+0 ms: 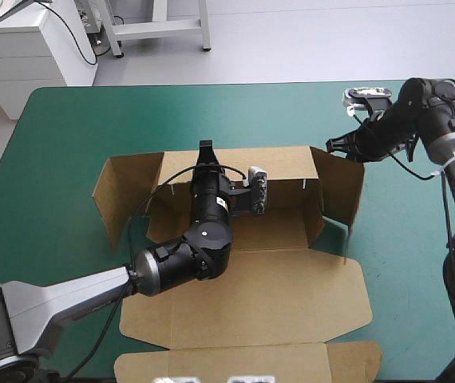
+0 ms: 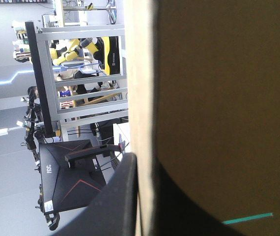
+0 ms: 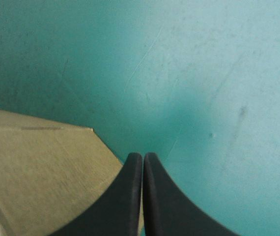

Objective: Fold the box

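The brown box (image 1: 251, 303) lies mid-table with its lid flat toward the near edge. Its back wall (image 1: 283, 163) and both side flaps stand raised. My left gripper (image 1: 206, 148) reaches over the tray floor to the back wall's top edge. In the left wrist view the left gripper (image 2: 142, 164) is shut on the box, with the wall's edge (image 2: 140, 73) running up between the black fingers (image 2: 123, 196). My right gripper (image 1: 333, 147) sits at the upper corner of the right flap (image 1: 341, 187), on its outer side. In the right wrist view the right gripper (image 3: 143, 156) is shut on nothing, the flap (image 3: 42, 167) beside it.
Teal-green cover (image 1: 68, 128) lies bare beyond the box and to its left. The lid's tuck flap (image 1: 251, 361) reaches the table's near edge. The left flap (image 1: 124, 187) leans outward from the tray.
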